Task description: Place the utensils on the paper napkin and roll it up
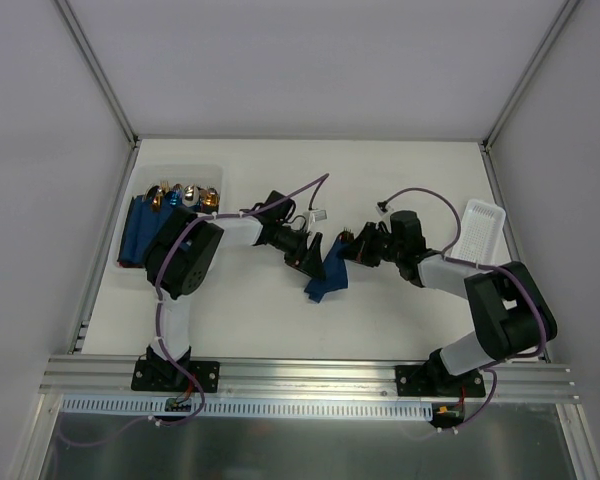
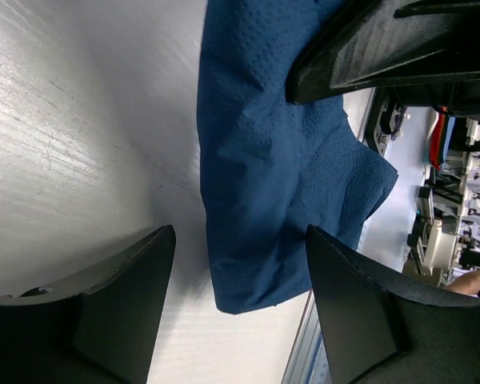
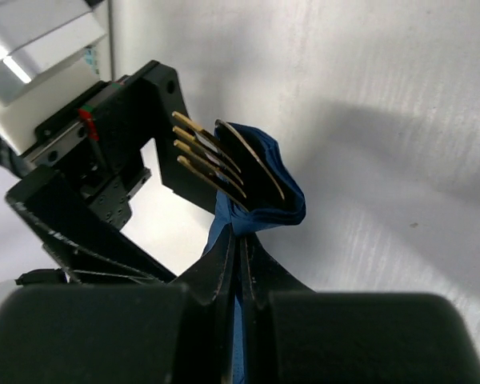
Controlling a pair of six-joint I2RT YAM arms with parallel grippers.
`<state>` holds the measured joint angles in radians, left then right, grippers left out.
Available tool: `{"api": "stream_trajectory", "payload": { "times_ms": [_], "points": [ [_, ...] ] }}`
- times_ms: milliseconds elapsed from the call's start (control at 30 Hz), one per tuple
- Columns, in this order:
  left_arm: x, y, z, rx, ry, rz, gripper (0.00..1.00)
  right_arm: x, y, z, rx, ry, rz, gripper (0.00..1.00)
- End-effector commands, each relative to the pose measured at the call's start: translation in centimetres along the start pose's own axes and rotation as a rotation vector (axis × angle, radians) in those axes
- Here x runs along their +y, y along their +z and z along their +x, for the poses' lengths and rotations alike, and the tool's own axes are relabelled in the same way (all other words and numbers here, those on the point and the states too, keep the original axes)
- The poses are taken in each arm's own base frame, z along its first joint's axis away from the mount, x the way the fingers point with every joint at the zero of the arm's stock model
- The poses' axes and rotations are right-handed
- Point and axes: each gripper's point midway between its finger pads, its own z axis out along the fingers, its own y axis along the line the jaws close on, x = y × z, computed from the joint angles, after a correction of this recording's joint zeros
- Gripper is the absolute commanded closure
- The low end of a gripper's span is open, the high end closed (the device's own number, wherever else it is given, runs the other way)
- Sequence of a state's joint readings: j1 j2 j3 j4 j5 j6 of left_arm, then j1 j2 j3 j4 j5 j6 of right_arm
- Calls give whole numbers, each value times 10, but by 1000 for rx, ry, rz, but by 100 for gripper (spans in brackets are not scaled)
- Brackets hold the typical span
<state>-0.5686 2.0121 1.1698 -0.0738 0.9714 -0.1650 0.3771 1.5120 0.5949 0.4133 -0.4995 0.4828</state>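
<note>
The napkin (image 1: pixel 326 277), bunched into a loose roll around gold utensils, is seen near the middle of the table (image 1: pixel 280 330), between the two grippers. Fork (image 3: pixel 206 156) tines and a second gold tip are shown poking from its upper end. The roll is pinched by the right gripper (image 3: pixel 242 244), whose jaws are clamped tight on the blue paper. The left gripper (image 2: pixel 240 264) is held with jaws spread, one on either side of the napkin's lower end, gripping nothing. At the far left, a bin (image 1: pixel 195 170) of blue rolls (image 1: pixel 140 235) is set; at the far right, a white tray (image 1: pixel 480 230).
</note>
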Motion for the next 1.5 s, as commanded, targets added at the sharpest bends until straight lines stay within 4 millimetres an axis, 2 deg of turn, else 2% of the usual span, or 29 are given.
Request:
{"api": "stream_trajectory", "payload": {
  "times_ms": [0, 167, 267, 300, 400, 433, 533, 567, 633, 667, 733, 767, 800, 833, 867, 900, 933, 967, 1000, 1033, 1100, 1133, 1167, 1200, 1233, 1300, 1367, 1467],
  "points": [
    [-6, 6, -1, -13, 20, 81, 33, 34, -8, -15, -58, -66, -124, 100],
    [-13, 8, -1, -21, 9, 137, 39, 40, -10, -17, -66, -66, -153, 100],
    [-19, 6, -2, -26, 21, 169, 48, 43, -10, -19, -69, -67, -161, 100],
    [-20, 7, -2, -27, 21, 174, 55, 45, -10, -20, -71, -68, -167, 100],
    [-24, 5, -1, -26, 20, 190, 64, 49, -11, -20, -71, -73, -179, 100],
    [-26, 4, -2, -32, 24, 195, 71, 49, -11, -22, -74, -70, -177, 100],
    [-32, 1, -2, -44, 10, 216, 82, 52, -11, -23, -73, -73, -187, 100],
    [-35, 0, -6, -56, 24, 225, 90, 54, -11, -23, -73, -74, -189, 100],
    [-43, -5, -8, -66, 17, 236, 97, 57, -13, -26, -77, -77, -191, 100],
    [-45, -7, -10, -74, 21, 238, 100, 59, -14, -27, -78, -80, -191, 100],
    [-54, -13, -14, -97, 26, 245, 100, 57, -15, -27, -63, -78, -164, 100],
    [-57, -17, -17, -111, 25, 245, 100, 65, -18, -33, -72, -91, -172, 100],
    [-59, -21, -21, -133, 40, 247, 100, 65, -19, -37, -81, -106, -159, 98],
    [-64, -26, -24, -153, 29, 240, 100, 61, -21, -33, -60, -92, -126, 90],
    [-65, -33, -30, -179, 32, 233, 100, 70, -28, -41, -81, -113, -130, 75],
    [-68, -39, -35, -200, 39, 230, 100, 70, -32, -46, -99, -116, -112, 67],
    [-75, -48, -42, -227, 50, 227, 100, 62, -38, -48, -104, -108, -59, 61],
    [-77, -53, -47, -250, 52, 216, 100, 63, -44, -51, -120, -113, -46, 60],
    [-78, -62, -53, -277, 57, 206, 100, 69, -59, -66, -192, -131, -31, 60],
    [-87, -72, -58, -304, 74, 198, 100, 65, -67, -65, -196, -121, 8, 60],
    [-92, -85, -68, -359, 97, 157, 100, 68, -86, -77, -279, -145, 57, 65],
    [-101, -95, -72, -382, 131, 130, 100, 75, -103, -77, -306, -150, 68, 69],
    [-103, -100, -74, -398, 147, 102, 100, 80, -111, -79, -327, -147, 70, 79],
    [-104, -106, -80, -432, 165, 61, 100, 87, -119, -79, -343, -143, 67, 83],
    [-116, -115, -85, -462, 213, 47, 100, 99, -132, -83, -390, -147, 48, 88],
    [-121, -122, -90, -482, 203, 13, 100, 119, -137, -78, -408, -137, 5, 95],
    [-131, -130, -96, -509, 205, 6, 100, 139, -144, -83, -458, -134, -44, 96],
    [-144, -138, -103, -534, 195, 16, 100, 170, -137, -86, -476, -103, -150, 94]
  ]
}}
